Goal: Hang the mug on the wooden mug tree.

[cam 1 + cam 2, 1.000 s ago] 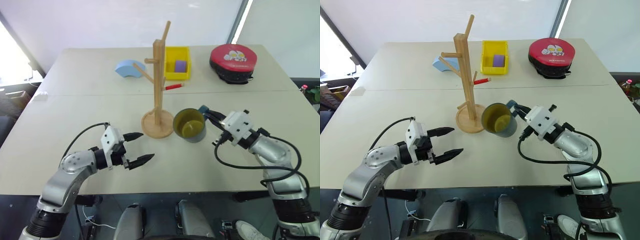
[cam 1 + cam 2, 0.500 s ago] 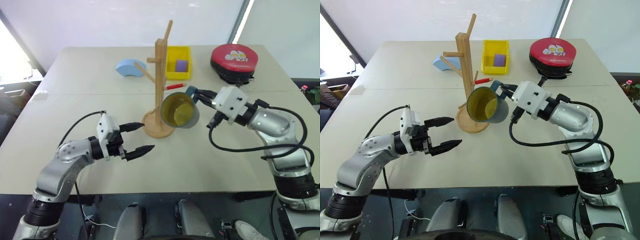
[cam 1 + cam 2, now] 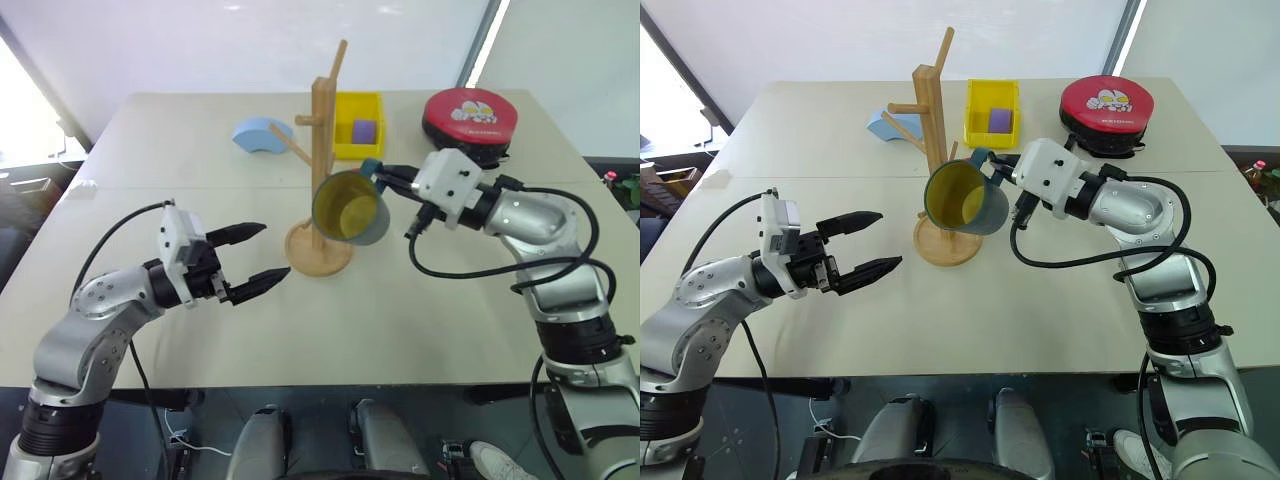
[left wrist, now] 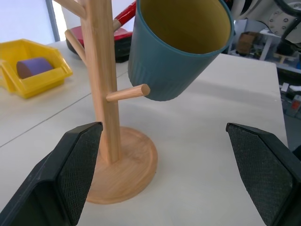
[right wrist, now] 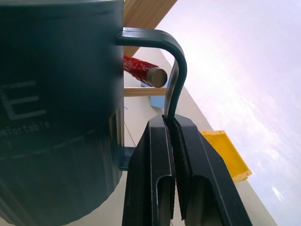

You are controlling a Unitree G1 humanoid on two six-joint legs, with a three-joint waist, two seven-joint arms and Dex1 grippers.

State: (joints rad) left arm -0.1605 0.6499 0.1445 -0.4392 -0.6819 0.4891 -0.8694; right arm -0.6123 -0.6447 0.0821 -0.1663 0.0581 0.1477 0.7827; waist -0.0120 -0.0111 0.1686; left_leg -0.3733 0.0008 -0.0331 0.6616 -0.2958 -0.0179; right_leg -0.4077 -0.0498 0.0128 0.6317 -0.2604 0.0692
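Note:
The teal-blue mug (image 3: 350, 208) with its yellow-olive inside hangs in the air, tilted with its mouth toward me, right in front of the wooden mug tree (image 3: 320, 165). My right gripper (image 3: 385, 178) is shut on the mug's handle (image 5: 175, 84), approaching from the right. In the left wrist view the mug (image 4: 176, 49) sits just beside a low peg (image 4: 128, 92) of the post. My left gripper (image 3: 255, 255) is open, level above the table, left of the tree's round base (image 3: 318, 252) and holding nothing.
A yellow bin (image 3: 356, 125) with a purple block stands behind the tree, with a red-wrapped peg of the tree in front of it. A light blue curved piece (image 3: 260, 136) lies at the back left, and a red round lidded case (image 3: 468, 118) at the back right.
My right gripper has lifted the mug higher and carried it left and up to the tree's post. My left gripper has risen and drawn back to the left, still open.

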